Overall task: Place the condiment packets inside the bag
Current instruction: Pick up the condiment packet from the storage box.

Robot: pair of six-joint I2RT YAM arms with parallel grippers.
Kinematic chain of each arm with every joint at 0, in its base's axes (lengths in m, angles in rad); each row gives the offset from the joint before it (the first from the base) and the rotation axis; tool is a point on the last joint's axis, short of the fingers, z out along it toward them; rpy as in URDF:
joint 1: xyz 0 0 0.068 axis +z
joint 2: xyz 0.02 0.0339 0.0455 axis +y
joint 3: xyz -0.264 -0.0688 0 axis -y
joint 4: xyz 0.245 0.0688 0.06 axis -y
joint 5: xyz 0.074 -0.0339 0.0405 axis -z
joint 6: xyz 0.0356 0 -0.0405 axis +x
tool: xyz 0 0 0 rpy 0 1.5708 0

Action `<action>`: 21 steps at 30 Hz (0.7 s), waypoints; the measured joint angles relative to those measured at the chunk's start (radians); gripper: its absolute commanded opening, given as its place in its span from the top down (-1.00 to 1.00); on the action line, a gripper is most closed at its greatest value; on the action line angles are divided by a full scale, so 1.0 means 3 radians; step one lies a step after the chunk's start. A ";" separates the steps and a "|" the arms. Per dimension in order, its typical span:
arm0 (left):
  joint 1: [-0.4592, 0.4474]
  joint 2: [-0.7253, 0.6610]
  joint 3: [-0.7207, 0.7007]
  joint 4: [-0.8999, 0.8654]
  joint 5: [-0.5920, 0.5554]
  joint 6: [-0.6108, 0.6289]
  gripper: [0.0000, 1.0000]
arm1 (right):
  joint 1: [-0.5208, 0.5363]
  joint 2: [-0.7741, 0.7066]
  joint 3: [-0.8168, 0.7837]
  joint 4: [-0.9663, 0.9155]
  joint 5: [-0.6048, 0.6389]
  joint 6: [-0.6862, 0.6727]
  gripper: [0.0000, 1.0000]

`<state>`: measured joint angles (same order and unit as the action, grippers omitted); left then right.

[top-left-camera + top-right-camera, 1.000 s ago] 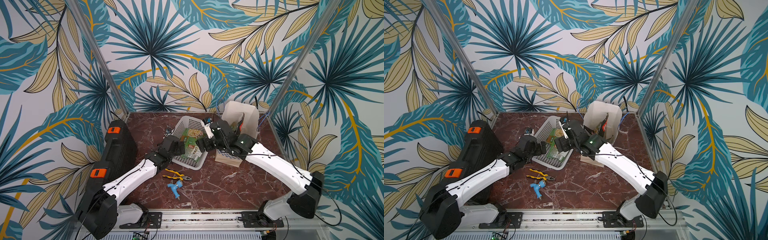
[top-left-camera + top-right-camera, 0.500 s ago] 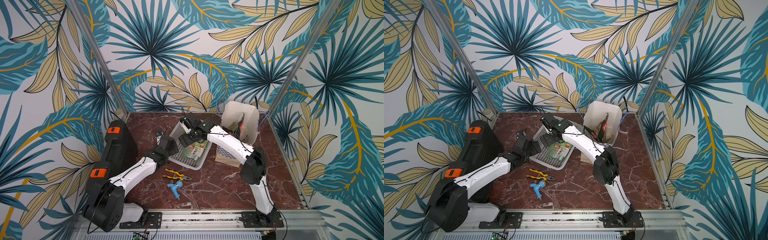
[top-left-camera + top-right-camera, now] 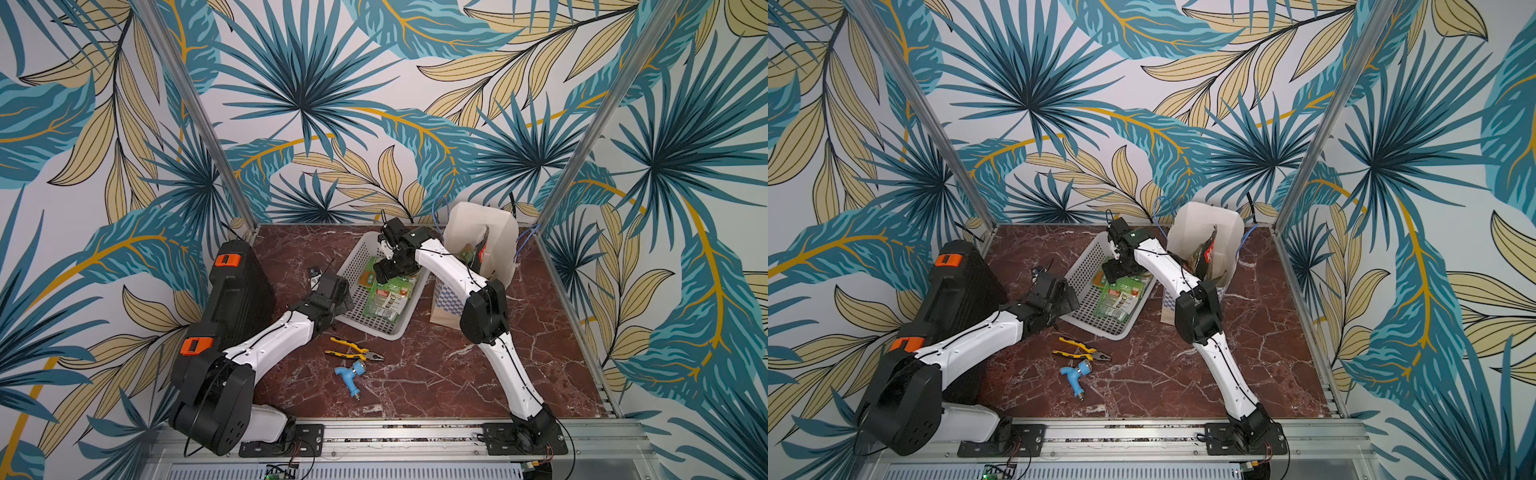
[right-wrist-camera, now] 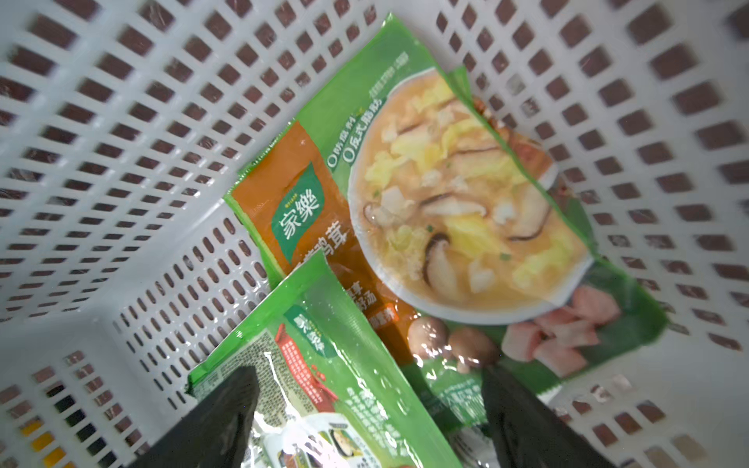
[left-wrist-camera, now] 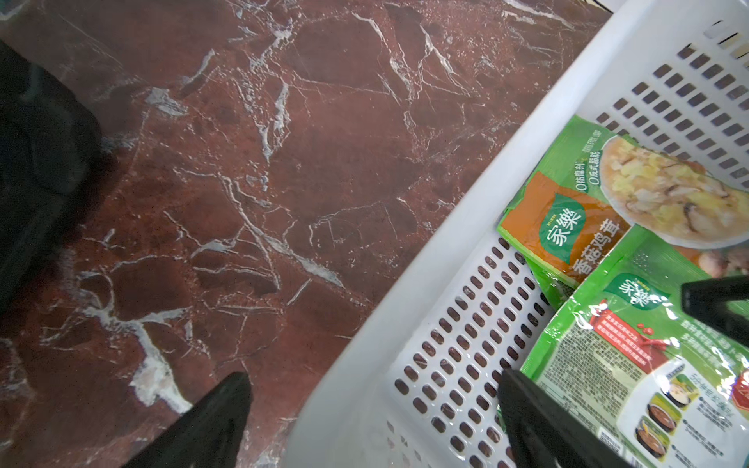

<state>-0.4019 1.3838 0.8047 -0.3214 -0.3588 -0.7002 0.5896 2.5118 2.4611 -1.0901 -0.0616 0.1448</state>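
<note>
Inside white basket [image 3: 388, 332]: two light-green condiment packets. Face-up packet [image 4: 446, 202] has an orange panel with 家樂 logo, 香菇鸡茸, "0防腐剂 0反式脂肪" and a soup-bowl photo. Second packet [image 4: 324, 356] overlaps it back side up, 家樂 logo, small print unreadable. right gripper [image 4: 364, 389] is spread wide over the second packet, gripping nothing. left gripper [image 5: 375, 381] is spread, straddling the basket rim. bag [image 3: 500, 249] stands just beside the basket, with a dark packet [image 3: 481, 252] sticking up inside.
</note>
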 measured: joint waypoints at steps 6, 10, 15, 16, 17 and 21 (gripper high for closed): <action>0.0000 -0.0013 0.0000 -0.0006 0.0022 0.0001 -1.00 | 0.0050 0.0127 0.0064 -0.0072 -0.0145 -0.0011 -0.62; 0.0000 -0.0013 0.0000 -0.0005 0.0051 0.0001 -1.00 | 0.0094 0.0130 0.0061 -0.0158 -0.0187 -0.0023 -0.48; 0.0000 -0.0013 0.0000 -0.0005 0.0094 0.0003 -1.00 | 0.0201 0.0081 -0.0043 -0.0188 -0.0247 -0.0022 -0.28; 0.0000 -0.0013 0.0000 -0.0005 0.0099 0.0003 -1.00 | 0.0220 0.0061 -0.0070 -0.0201 -0.0268 -0.0020 -0.23; 0.0000 -0.0014 0.0000 -0.0005 0.0102 0.0003 -1.00 | 0.0235 0.0029 -0.0103 -0.0205 -0.0299 -0.0020 -0.17; 0.0000 -0.0028 0.0000 -0.0004 0.0108 0.0003 -1.00 | 0.0273 -0.0183 -0.0337 -0.0198 -0.0474 -0.0022 -0.01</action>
<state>-0.4019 1.3754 0.8047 -0.3225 -0.3264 -0.6994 0.6716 2.4569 2.3600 -1.1496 -0.2039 0.1383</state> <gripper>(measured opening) 0.999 0.544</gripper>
